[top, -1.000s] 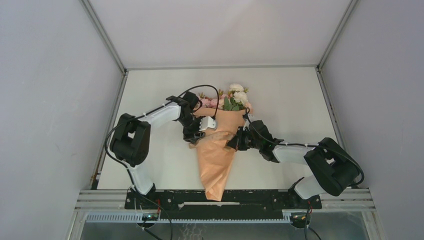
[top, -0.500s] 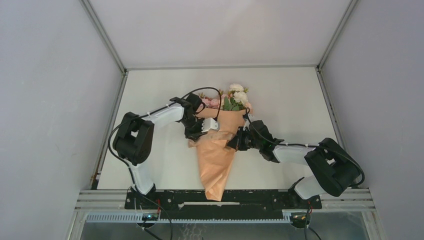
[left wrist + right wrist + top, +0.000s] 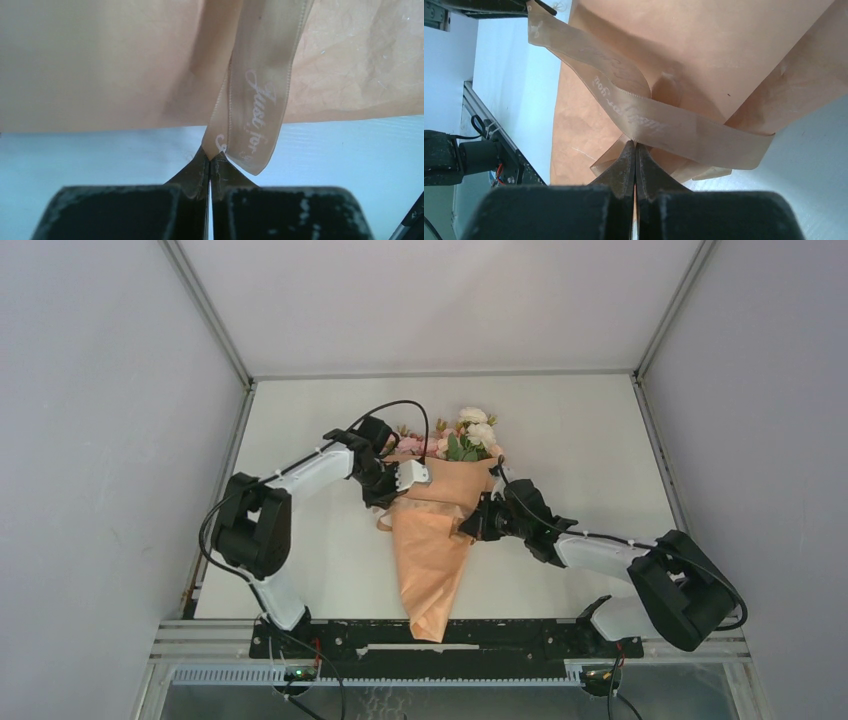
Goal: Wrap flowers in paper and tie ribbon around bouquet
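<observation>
The bouquet point(image 3: 432, 550) lies on the table as a cone of orange-tan paper point(image 3: 100, 60), narrow end toward the arm bases. The flowers point(image 3: 468, 432), pink and white with green leaves, show at its far, wide end. The tan ribbon point(image 3: 674, 125), printed with white script, crosses the cone's middle. My left gripper point(image 3: 210, 159) is at the cone's left edge, shut on a loop of ribbon point(image 3: 255, 100). At the cone's right edge, my right gripper point(image 3: 634, 146) is shut on the ribbon where it lies against the paper point(image 3: 704, 45).
The white table point(image 3: 570, 430) is enclosed by grey walls on the left, right and back. A black rail point(image 3: 520, 638) runs along the near edge by the arm bases. The cone's tip reaches that rail.
My left gripper has closed on the ribbon and moved a little farther up the cone's left side. The right arm has shifted slightly to the right, still shut on the ribbon.
</observation>
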Controlling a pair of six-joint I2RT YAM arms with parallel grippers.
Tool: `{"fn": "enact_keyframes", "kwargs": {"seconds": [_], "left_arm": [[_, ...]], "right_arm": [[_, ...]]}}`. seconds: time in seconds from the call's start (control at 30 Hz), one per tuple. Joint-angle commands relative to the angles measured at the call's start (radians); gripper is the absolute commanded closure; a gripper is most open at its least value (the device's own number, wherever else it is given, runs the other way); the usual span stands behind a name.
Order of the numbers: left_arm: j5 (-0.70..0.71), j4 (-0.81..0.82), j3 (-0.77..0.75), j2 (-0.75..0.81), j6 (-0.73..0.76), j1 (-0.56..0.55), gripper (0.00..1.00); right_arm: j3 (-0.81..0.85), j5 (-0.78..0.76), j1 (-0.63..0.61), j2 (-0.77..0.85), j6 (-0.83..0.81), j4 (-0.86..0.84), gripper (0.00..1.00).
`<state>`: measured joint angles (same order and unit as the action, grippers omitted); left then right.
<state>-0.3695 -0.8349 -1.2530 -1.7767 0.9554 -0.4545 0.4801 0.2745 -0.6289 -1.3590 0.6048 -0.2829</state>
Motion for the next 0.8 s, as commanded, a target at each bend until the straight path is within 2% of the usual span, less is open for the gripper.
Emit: {"fn": "enact_keyframes", "kwargs": {"seconds": [0.0, 0.1, 0.33, 0.5, 0.77], "left_arm": [[-0.013, 0.032, -0.022, 0.076, -0.042, 0.008, 1.00], [-0.002, 0.036, -0.025, 0.085, -0.046, 0.008, 1.00], [0.115, 0.081, -0.017, 0.088, -0.057, 0.008, 1.00], [0.131, 0.100, -0.018, 0.102, -0.080, 0.010, 1.00], [0.090, 0.099, -0.018, 0.106, -0.099, 0.009, 1.00]], "right_arm": [[0.028, 0.019, 0.004, 0.041, -0.042, 0.020, 1.00], [0.029, 0.037, 0.000, 0.040, -0.045, 0.016, 1.00], [0.029, 0.092, -0.017, 0.070, -0.082, 0.044, 1.00], [0.060, 0.167, -0.034, 0.095, -0.144, 0.113, 1.00], [0.115, 0.165, -0.045, 0.051, -0.167, 0.147, 1.00]]}}
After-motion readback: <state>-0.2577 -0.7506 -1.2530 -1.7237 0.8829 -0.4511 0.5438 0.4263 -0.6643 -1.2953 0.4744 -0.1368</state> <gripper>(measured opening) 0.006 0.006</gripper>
